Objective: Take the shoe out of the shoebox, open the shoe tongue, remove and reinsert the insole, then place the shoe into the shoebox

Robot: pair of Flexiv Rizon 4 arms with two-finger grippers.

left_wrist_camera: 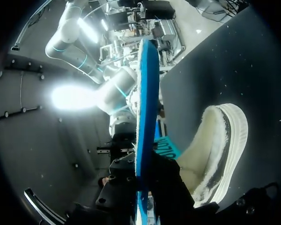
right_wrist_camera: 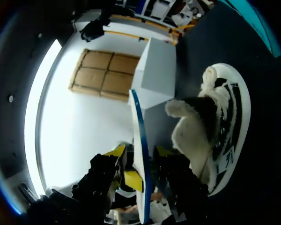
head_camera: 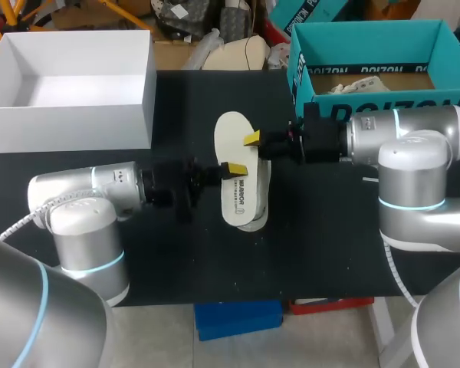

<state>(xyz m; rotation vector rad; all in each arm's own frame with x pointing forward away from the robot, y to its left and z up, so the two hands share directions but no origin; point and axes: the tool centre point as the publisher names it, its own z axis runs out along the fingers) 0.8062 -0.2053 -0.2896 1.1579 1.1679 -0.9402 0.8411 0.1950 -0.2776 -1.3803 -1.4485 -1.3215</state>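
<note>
1. The cream insole (head_camera: 231,138) is out of the shoe (head_camera: 245,203) and hangs flat in the air just above it, partly overlapping it in the overhead view.
2. The left gripper (head_camera: 231,169) is clamped on the insole's edge over the shoe. The left wrist view shows the insole (left_wrist_camera: 146,93) edge-on, blue underneath, running between that gripper's (left_wrist_camera: 143,173) dark fingers.
3. The right gripper (head_camera: 251,139) pinches the opposite edge, a little farther from the shoe. In its wrist view the insole (right_wrist_camera: 138,136) passes between the yellow tips of that gripper (right_wrist_camera: 140,164).
4. The shoe (right_wrist_camera: 210,126) rests on the black table (head_camera: 330,245). It has a fleecy lining and a pale printed sole, and nothing holds it.
5. Behind and to the right of the shoe stands a teal box (head_camera: 368,34) with paper inside, probably the shoebox. Behind and to the left of the shoe stands a white box (head_camera: 69,115).
6. Handling, as I judge it: the insole looks thin, light and bendy, yet it stays nearly flat from a single pinch. Holds on both long edges near its middle suit it.
7. The shoe (left_wrist_camera: 220,150) looks soft and light, and its fleece may drag on the insole as it goes back in. The firmest place to take hold is likely the stiff sole rim or the heel.
</note>
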